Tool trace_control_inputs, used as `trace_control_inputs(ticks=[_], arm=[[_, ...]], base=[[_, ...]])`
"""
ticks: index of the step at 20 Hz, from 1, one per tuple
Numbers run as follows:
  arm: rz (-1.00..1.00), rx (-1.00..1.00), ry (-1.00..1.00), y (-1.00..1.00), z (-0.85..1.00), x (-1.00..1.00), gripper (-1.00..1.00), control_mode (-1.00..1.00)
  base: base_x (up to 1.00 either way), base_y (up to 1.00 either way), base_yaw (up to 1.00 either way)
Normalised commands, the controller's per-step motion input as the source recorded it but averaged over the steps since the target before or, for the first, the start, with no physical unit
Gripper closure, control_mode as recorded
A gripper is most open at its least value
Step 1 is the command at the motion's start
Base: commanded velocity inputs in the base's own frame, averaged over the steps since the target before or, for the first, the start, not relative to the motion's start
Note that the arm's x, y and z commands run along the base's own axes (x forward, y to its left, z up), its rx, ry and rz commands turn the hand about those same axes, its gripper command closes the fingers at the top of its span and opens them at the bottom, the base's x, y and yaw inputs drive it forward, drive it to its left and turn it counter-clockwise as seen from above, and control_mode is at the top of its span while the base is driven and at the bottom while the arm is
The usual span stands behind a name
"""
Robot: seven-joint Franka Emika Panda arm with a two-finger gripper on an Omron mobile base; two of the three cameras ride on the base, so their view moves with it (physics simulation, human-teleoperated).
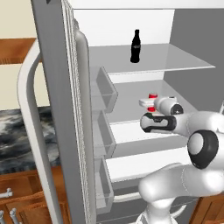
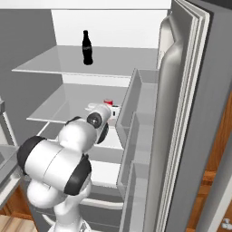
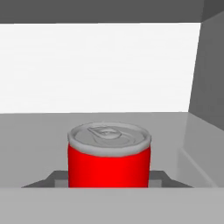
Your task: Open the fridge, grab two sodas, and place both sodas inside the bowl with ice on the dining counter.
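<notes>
Your fridge [image 1: 65,109] stands with both doors swung wide, white interior and pale glass shelves bared so the arm can reach straight in. On the upper shelf [image 1: 175,61] one soda, the black bottle [image 1: 136,46], waits upright and untouched, well back from the front edge and well apart from the arm. One shelf lower, your white arm [image 2: 68,149] stretches in level, because the thing it wants sits low and toward the front. There your gripper [image 3: 109,186] has its fingers drawn in against the sides of a red can [image 3: 109,157], apparently a firm grip; the can stands upright on the middle shelf, between the dark finger tips. Look at it closely: a squat bright-red body, grey metal lid with a pull tab, no narrow neck like the bottle above. You have, by the look of it, the first soda in hand, with the lift out not yet made.
</notes>
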Motion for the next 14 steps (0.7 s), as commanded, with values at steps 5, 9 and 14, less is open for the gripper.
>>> trace_control_inputs(ticks=[5,9,14], arm=[[0.00,0.00,-0.06,0.00,0.27,-0.83,1.00,-1.00],[0.00,0.00,0.02,0.00,0.79,-0.71,1.00,-1.00],[0.00,0.00,0.21,0.00,0.79,-0.50,1.00,-1.00]], base=[[0.00,0.00,0.00],[0.00,0.00,0.00],[0.00,0.00,0.00]])
